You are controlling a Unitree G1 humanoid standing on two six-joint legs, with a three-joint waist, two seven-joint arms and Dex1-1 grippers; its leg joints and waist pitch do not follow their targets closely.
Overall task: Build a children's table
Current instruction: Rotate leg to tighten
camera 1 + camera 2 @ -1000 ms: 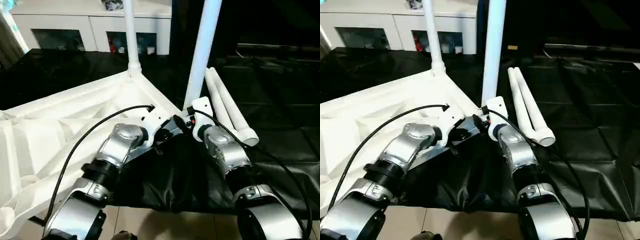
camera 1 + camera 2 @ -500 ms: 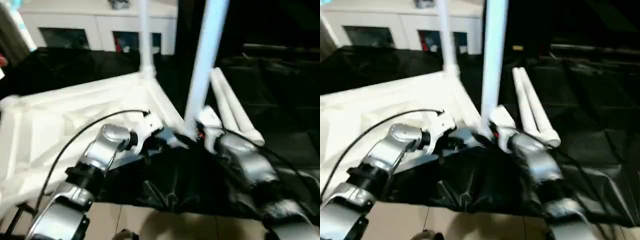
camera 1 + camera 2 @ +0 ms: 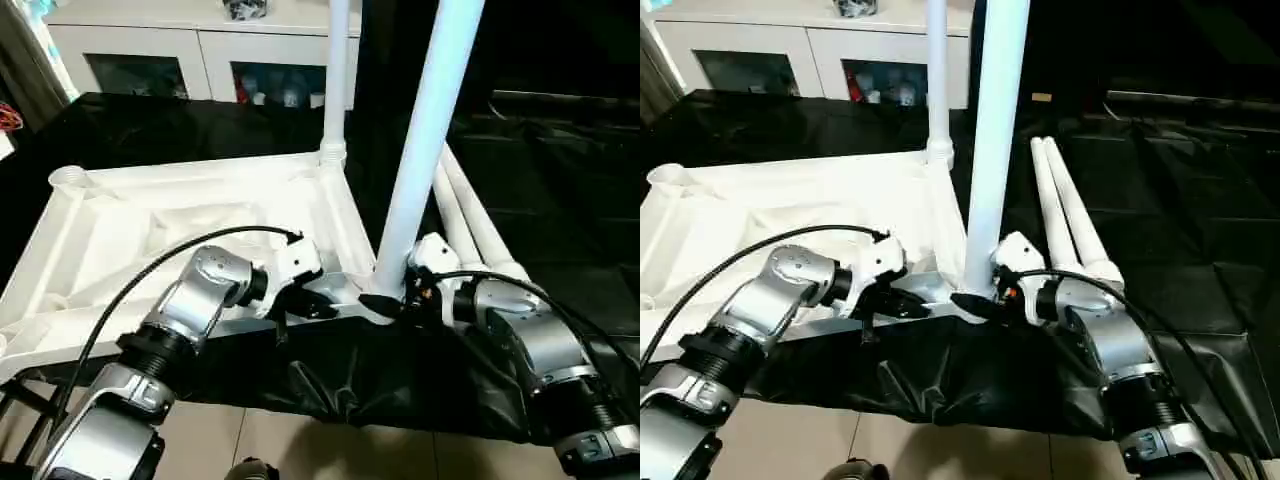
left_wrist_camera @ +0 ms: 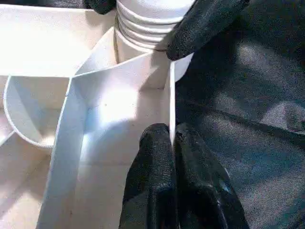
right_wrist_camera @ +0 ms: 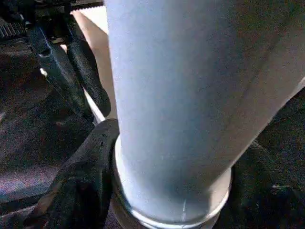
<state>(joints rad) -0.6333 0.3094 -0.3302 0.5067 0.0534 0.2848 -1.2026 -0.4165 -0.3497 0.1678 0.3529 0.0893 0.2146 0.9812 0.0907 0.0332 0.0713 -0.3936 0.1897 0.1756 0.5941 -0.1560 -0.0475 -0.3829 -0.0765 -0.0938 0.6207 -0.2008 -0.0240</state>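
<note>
Tabletop (image 3: pixel 190 215) lay underside-up on the black table (image 3: pixel 560 200), and you had the left gripper (image 4: pixel 172 143) pinched on its edge rib to steady it while the right gripper (image 3: pixel 385 303) clasped the upright leg (image 3: pixel 425 140) at the near corner socket.
</note>
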